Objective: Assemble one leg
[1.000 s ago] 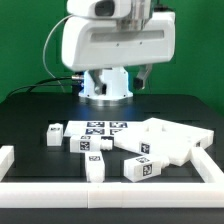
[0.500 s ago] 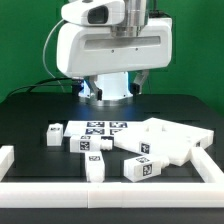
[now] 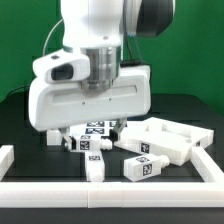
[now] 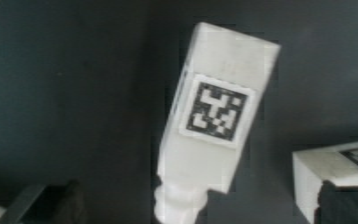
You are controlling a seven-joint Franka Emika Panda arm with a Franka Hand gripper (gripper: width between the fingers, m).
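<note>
The leg (image 4: 220,110) lies flat on the dark bench (image 3: 185,105), tag up, beneath the hand (image 3: 92,130). The hand hangs low over it, and its fingers are spread wide. Another leg (image 3: 140,168) and the panel (image 3: 175,140) lie near.

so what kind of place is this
Probably a robotics lab test bench: a Franka arm works over a black table fenced by white rails, and the white legs and the marker board carry black-and-white fiducial tags.
</note>
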